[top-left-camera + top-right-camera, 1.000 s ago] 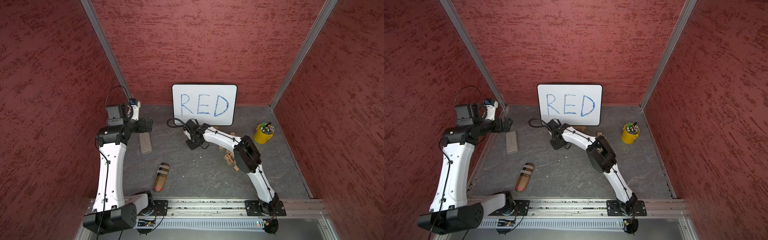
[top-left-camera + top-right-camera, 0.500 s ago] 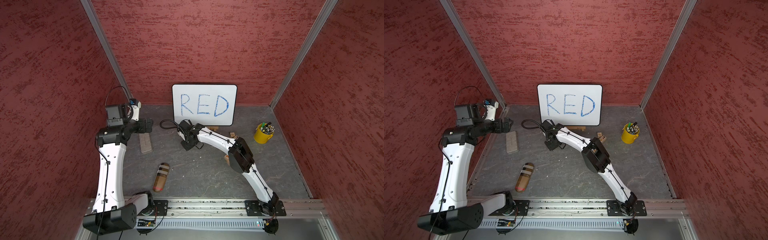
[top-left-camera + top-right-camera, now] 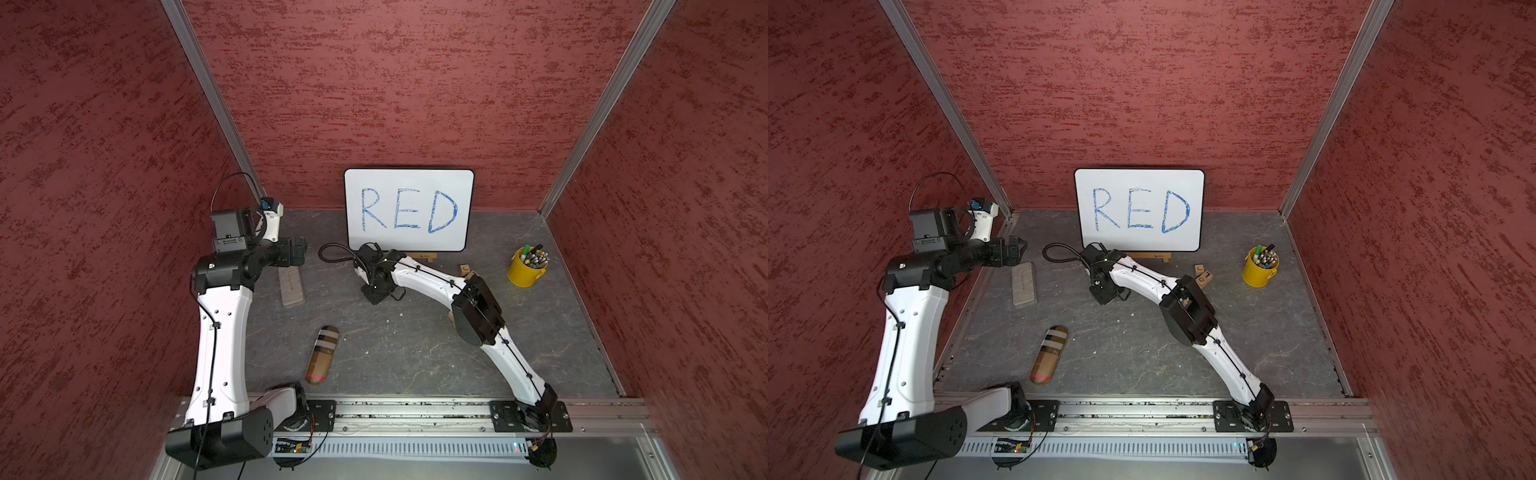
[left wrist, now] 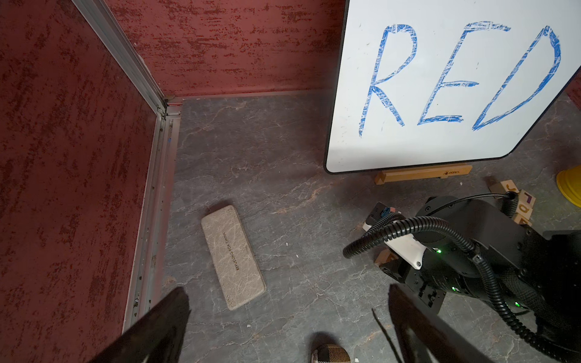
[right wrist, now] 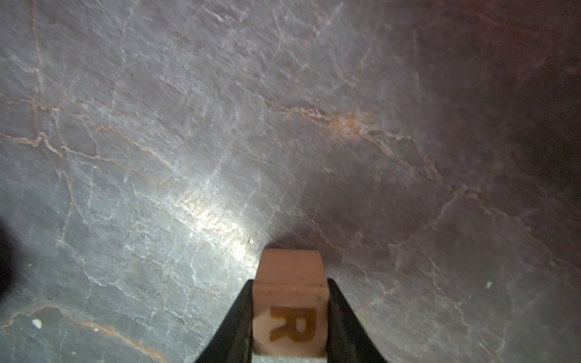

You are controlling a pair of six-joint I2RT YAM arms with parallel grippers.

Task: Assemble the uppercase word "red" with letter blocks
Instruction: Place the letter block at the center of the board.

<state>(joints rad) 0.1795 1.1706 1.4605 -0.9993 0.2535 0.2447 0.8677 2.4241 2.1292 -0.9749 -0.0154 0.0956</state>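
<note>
Right gripper (image 5: pixel 290 280) pinches the R block (image 5: pixel 290 301): in the right wrist view its two dark fingers (image 5: pixel 242 314) lie flat against opposite sides of the cube, with the printed R facing the camera. In both top views that gripper sits low over the grey worktop (image 3: pixel 415 345), just in front of the whiteboard (image 3: pixel 409 210), on the side where its handwritten R is. Whether the cube already rests on the worktop cannot be told. The left gripper (image 4: pixel 286 288) hangs spread wide and empty, well apart from the block. The other letter blocks (image 3: pixel 1202 276) lie in a small cluster near the yellow bucket (image 3: pixel 1260 268).

The block looks like a light, rigid wooden cube with smooth, flat faces, so it is probably not fragile and needs only a modest squeeze. The best hold is likely square across two opposite side faces, as here. A grip near the corners or edges could let it twist or slip.
</note>
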